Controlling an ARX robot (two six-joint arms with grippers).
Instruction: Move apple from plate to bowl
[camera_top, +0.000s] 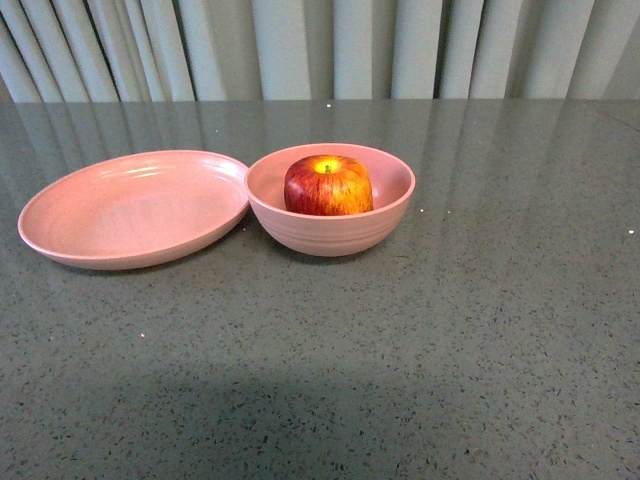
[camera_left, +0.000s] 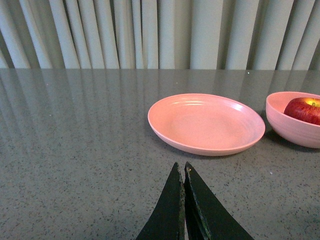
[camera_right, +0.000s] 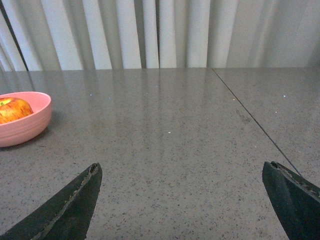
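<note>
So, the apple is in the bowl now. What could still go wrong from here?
Little, probably. The bowl touches or nearly touches the plate, so nudging one may shift the other. The apple rises above the rim, so a low sweep could clip it. The left gripper is shut, the right gripper open, both clear.

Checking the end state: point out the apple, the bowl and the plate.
apple (camera_top: 328, 188), front view, on its red front face.
bowl (camera_top: 330, 232), front view, on its ridged outer wall.
plate (camera_top: 130, 208), front view, on its bare inner floor.
</note>
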